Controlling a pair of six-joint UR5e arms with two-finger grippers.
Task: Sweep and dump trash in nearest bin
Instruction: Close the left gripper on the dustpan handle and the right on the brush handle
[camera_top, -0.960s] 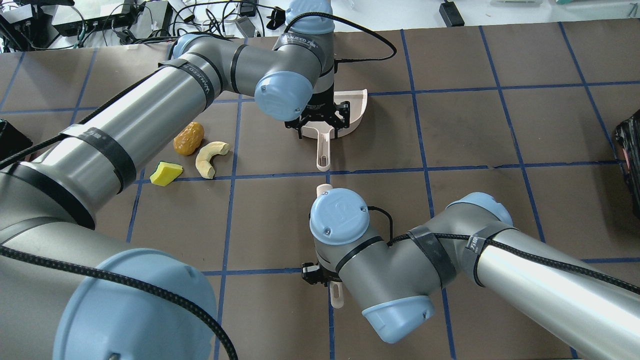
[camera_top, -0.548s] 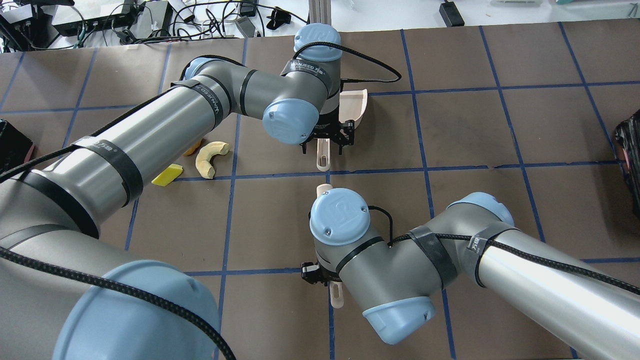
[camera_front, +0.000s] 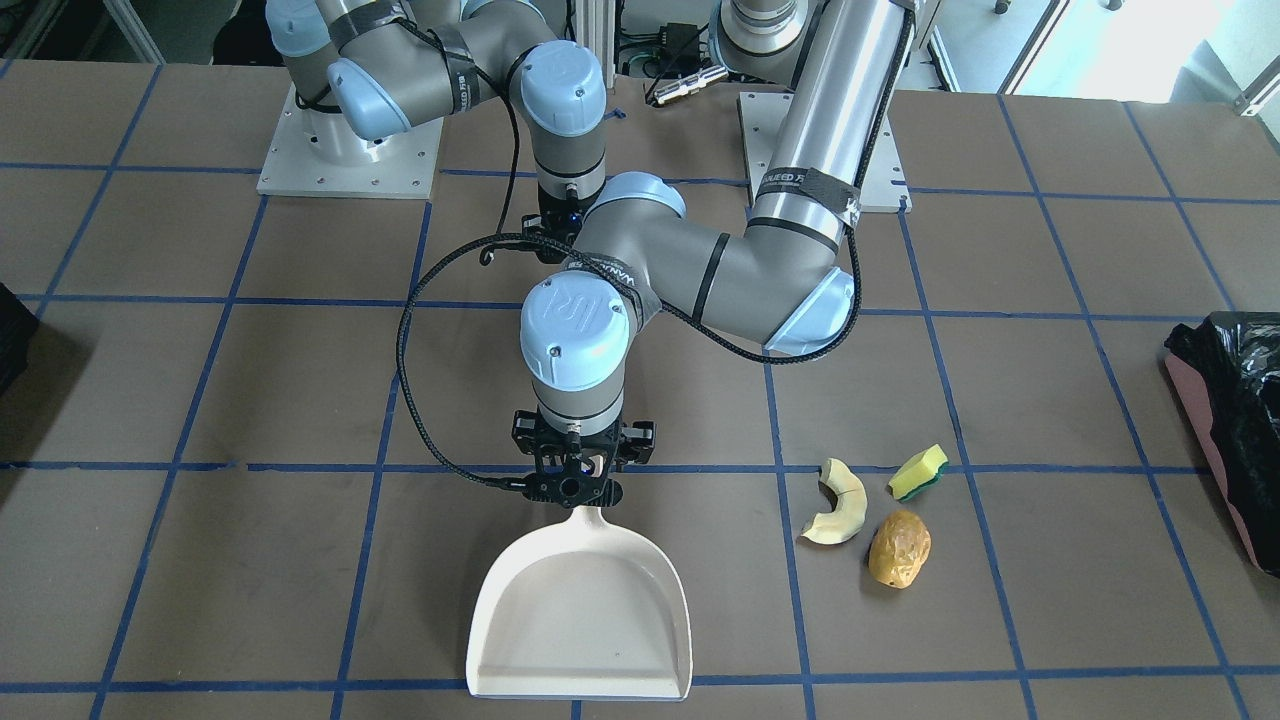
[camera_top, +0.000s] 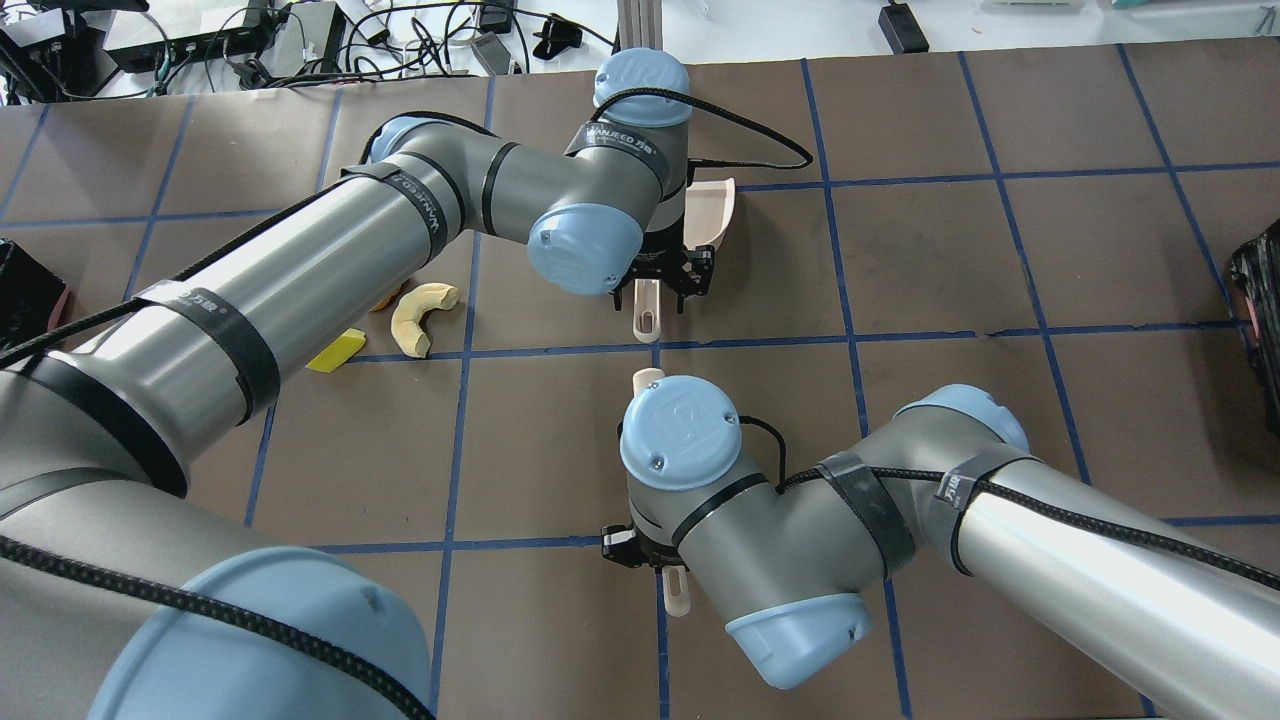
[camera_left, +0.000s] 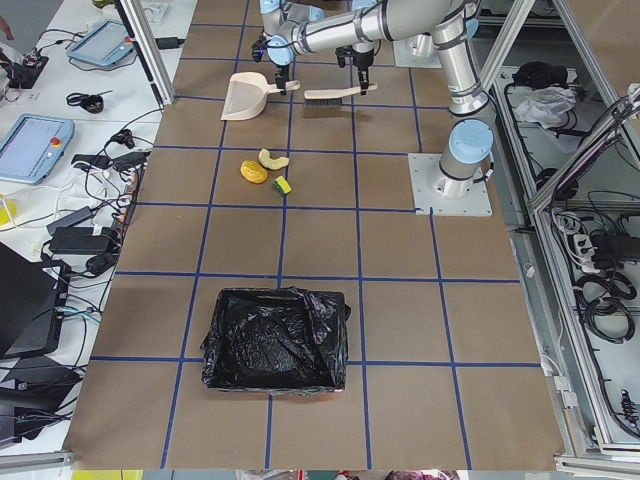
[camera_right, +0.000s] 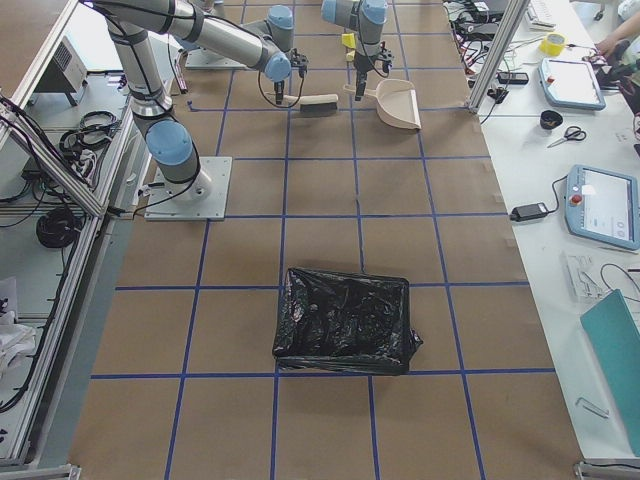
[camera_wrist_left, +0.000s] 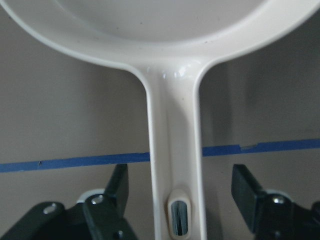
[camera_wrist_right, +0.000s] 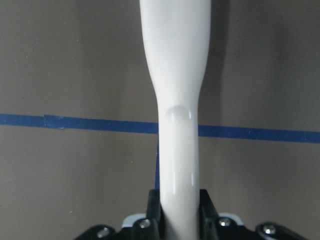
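The left end effector (camera_wrist_left: 180, 187) hangs low over the handle of the white dustpan (camera_front: 580, 610), its jaws spread wide with one finger on each side of the handle and a clear gap on both sides, so it is not gripping. The dustpan lies flat on the brown surface (camera_front: 1000, 300), with its open mouth turned away from the robot's base. The right end effector (camera_wrist_right: 177, 207) is clamped narrow on the handle of the white brush (camera_left: 330, 96), which lies just behind the dustpan, nearer the base. The trash sits in a loose cluster on the robot's left of the dustpan, apart from it: a cream slice (camera_front: 838, 505), a yellow-and-green sponge wedge (camera_front: 920, 472) and a golden-brown potato-like piece (camera_front: 899, 548) close together, the slice nearest the pan. The bin (camera_front: 1225, 400), pinkish-sided and lined with a crinkled black bag, stands farther out on that same side, well apart from the scraps.
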